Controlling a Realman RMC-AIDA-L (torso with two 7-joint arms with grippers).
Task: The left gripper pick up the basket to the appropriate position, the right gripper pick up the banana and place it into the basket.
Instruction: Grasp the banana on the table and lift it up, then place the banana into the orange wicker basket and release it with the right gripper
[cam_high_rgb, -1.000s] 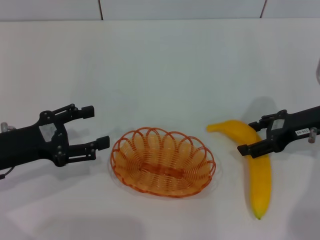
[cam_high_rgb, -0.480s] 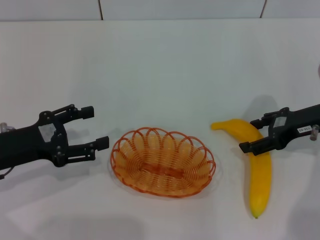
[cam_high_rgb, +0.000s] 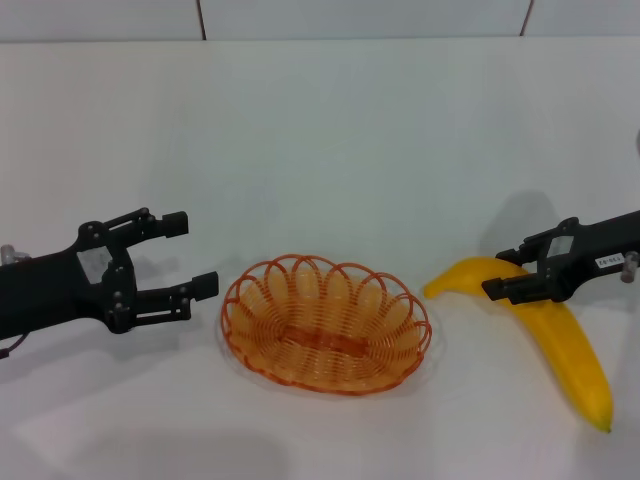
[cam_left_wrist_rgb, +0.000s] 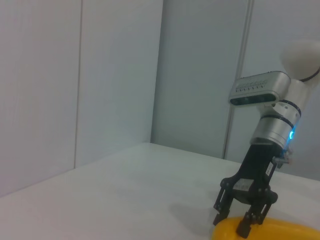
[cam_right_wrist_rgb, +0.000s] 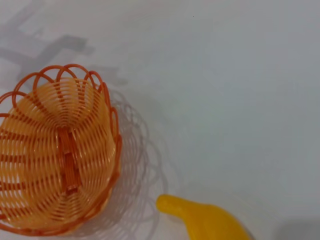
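**Clerk:** Listing from the left: left gripper (cam_high_rgb: 196, 254), fingers spread wide, holding nothing, hovering just beside the basket's left rim. No contact with the basket.

**Checker:** And the basket?

**Clerk:** Basket (cam_high_rgb: 327, 322), orange wire, shallow oval with a looped rim, sitting flat on the white table (cam_high_rgb: 330, 150) at centre front. Nothing inside. Judged light and fairly stiff; the open loops of the rim look like the natural place to pinch, the near-left loop being closest to the fingers. Being so light, it may slide or tip if nudged before the fingers close.

**Checker:** Next item to the right?

**Clerk:** Banana (cam_high_rgb: 555, 335), yellow, unpeeled, lying on the table to the right of the basket and apart from it, one tip pointing toward the basket. Judged smooth, a little slippery, firm but easy to bruise; best held across the thick middle, not at a tapered end, where it could swivel.

**Checker:** Right gripper?

**Clerk:** Right gripper (cam_high_rgb: 497, 271), set low over the banana's upper part, fingertips down against the peel in the left wrist view. Fingers narrow, straddling the fruit; a firm hold cannot be confirmed.
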